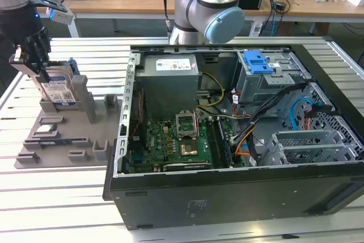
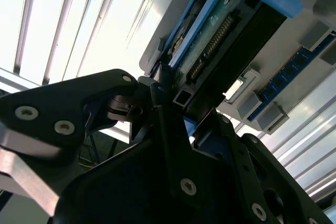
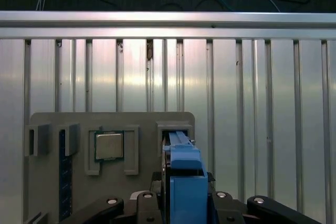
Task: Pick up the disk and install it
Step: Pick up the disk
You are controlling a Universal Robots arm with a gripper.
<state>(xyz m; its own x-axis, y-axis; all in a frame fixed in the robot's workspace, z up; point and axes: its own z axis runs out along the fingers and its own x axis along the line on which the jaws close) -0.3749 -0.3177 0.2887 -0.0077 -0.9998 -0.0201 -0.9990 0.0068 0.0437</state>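
The gripper (image 1: 33, 61), at the exterior view's left, is clamped on the upper edge of the disk (image 1: 59, 91), which stands upright in a slot of the grey holder tray (image 1: 62, 138) on the slatted table (image 1: 57, 197). Well apart, to the right, the open computer case (image 1: 227, 192) lies with its blue-latched drive cage (image 1: 267, 75).

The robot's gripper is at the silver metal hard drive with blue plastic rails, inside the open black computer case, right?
Not inside. In the exterior view the gripper is at the hard drive, which stands in a grey holder outside the computer case, at the exterior view's left.
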